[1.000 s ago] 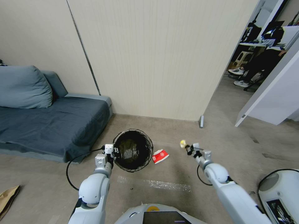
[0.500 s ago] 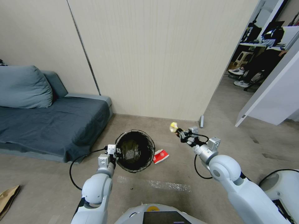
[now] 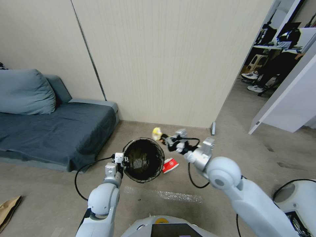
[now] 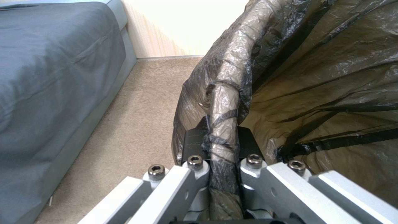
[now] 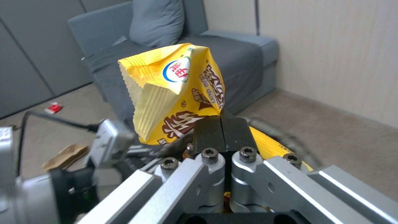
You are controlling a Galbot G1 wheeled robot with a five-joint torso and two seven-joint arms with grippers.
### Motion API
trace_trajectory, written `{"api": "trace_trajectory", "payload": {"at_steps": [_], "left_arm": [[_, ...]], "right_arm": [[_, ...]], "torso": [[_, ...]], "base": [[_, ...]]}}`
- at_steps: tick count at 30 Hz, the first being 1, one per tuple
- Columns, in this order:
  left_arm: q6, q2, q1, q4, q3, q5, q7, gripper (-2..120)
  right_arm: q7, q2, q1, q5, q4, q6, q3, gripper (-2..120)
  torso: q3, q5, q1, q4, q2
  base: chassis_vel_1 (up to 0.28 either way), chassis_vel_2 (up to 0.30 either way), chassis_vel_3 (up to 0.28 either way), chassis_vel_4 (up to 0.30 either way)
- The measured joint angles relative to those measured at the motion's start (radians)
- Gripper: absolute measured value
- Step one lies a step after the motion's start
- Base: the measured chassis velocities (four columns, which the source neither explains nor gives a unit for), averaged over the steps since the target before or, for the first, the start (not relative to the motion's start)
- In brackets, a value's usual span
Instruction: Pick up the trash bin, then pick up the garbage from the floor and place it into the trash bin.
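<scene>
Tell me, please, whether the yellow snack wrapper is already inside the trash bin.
Not yet: the right gripper holds the yellow snack wrapper beside the trash bin's rim.

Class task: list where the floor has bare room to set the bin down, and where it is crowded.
Bare carpet lies between the sofa and the bin, and on the right toward the doorway. It is crowded around the bin: the left claw grips its rim, a red packet lies beside it, and the right claw holds a yellow wrapper there.

beige carpet floor (image 3: 230, 171) by a grey sofa (image 3: 49, 131)

a red-and-white packet (image 3: 170, 165) lies flat on it beside the trash bin; a crumpled brown paper bag (image 3: 7, 210) sits well apart at the left edge.
</scene>
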Motion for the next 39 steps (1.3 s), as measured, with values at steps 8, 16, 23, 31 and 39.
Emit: {"api": "trace_trajectory", "payload": {"at_steps": [8,16,23,31,39], "left_arm": [[0.0,-0.002,-0.002,-0.002,0.005,0.001,0.0,1],[-0.001,-0.006,-0.001,-0.002,0.007,0.008,0.0,1],[-0.001,-0.009,-0.005,0.001,0.014,0.011,0.001,1],[-0.001,-0.01,-0.008,0.004,0.015,0.011,0.001,1],[-0.001,-0.008,-0.011,0.007,0.01,0.01,0.002,1]], "right_arm": [[0.054,0.031,0.007,-0.008,-0.027,-0.01,-0.098,0],[0.101,0.049,0.002,-0.035,-0.049,-0.018,-0.159,7],[0.109,0.057,0.0,-0.054,-0.061,-0.024,-0.174,29],[0.12,0.059,0.001,-0.057,-0.071,-0.024,-0.164,58],[0.143,0.065,0.011,-0.017,-0.066,-0.026,-0.147,87]], "torso": [[0.0,0.0001,0.0,0.0,0.0],[0.0,0.0001,0.0,0.0,0.0],[0.0,0.0001,0.0,0.0,0.0],[0.0,0.0001,0.0,0.0,0.0],[0.0,0.0002,0.0,0.0001,0.0]], "base": [[0.0,0.0,0.0,0.0],[0.0,0.0,0.0,0.0],[0.0,0.0,0.0,0.0],[0.0,0.0,0.0,0.0],[0.0,0.0,0.0,0.0]]}}
